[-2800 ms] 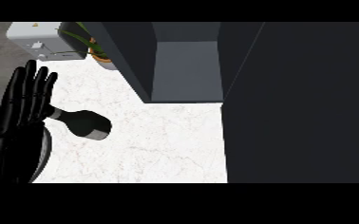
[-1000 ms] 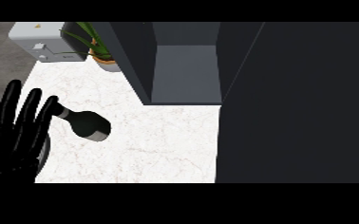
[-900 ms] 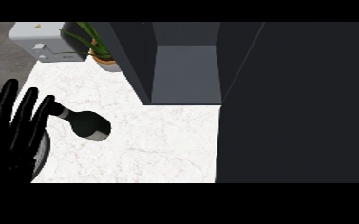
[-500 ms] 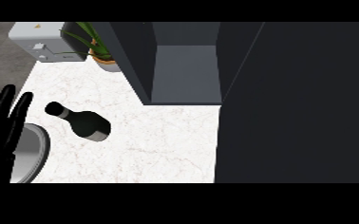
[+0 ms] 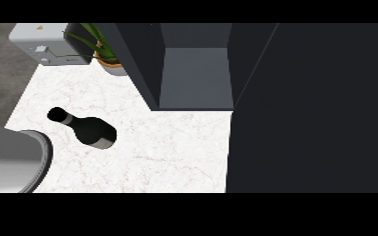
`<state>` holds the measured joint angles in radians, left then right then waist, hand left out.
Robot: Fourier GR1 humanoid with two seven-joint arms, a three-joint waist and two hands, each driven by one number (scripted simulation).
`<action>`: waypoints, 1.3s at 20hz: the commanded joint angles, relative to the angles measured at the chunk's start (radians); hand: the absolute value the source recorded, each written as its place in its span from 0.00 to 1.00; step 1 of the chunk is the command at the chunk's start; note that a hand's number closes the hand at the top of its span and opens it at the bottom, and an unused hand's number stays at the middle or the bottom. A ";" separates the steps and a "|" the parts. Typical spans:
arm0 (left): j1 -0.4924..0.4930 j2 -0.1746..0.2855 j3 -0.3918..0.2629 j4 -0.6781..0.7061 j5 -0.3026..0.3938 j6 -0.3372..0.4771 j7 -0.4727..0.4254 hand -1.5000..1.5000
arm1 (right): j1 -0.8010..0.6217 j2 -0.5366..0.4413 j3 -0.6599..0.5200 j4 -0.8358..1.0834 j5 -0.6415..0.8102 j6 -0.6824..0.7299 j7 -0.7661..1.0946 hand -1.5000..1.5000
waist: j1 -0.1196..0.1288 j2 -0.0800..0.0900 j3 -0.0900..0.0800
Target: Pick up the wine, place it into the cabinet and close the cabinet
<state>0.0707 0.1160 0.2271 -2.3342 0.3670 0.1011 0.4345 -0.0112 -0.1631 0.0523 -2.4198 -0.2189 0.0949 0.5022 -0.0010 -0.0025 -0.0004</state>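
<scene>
Wine bottle [image 5: 93, 131] was what mattered, but going big to small: the dark cabinet [image 5: 196, 75] took up most of the head view. Its compartment stood open at top centre with a grey floor inside, and a wide dark panel [image 5: 303, 110] filled the whole right side. Below and left of that was the white marble counter [image 5: 162, 155]. A grey rounded shape [image 5: 21, 161] poked in at the lower left edge, and honestly I couldn't tell what it was. Up in the top left corner sat a grey toaster [image 5: 38, 45], and just right of it a potted plant [image 5: 108, 61] was tucked against the cabinet's left wall. Then the bottle itself: dark, sitting on the counter out to the left of the cabinet and not inside it, with its cap toward the upper left and its wider body toward the lower right, close to that grey shape but apart from it. From this angle it looked to be standing upright. Neither hand showed up anywhere, so no idea if they were open or closed.
</scene>
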 commanded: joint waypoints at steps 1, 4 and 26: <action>-0.045 0.058 0.134 0.067 0.168 -0.048 0.019 0.00 | 0.022 -0.015 -0.055 -0.139 -0.095 -0.007 0.073 0.00 | -0.003 0.000 0.000; 0.015 0.037 0.099 0.019 0.136 -0.035 0.060 0.00 | 0.038 0.005 -0.004 -0.160 -0.060 -0.004 0.070 0.00 | -0.001 0.000 0.000; 0.064 0.003 0.159 0.496 0.094 -0.305 -0.296 0.00 | -0.019 0.001 -0.027 -0.186 -0.074 -0.008 0.163 0.00 | -0.002 0.000 0.000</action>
<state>0.1278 0.1044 0.3617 -1.8514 0.4616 -0.1997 0.1482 -0.0425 -0.1577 0.0394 -2.4331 -0.2116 0.1109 0.5669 -0.0068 -0.0018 -0.0005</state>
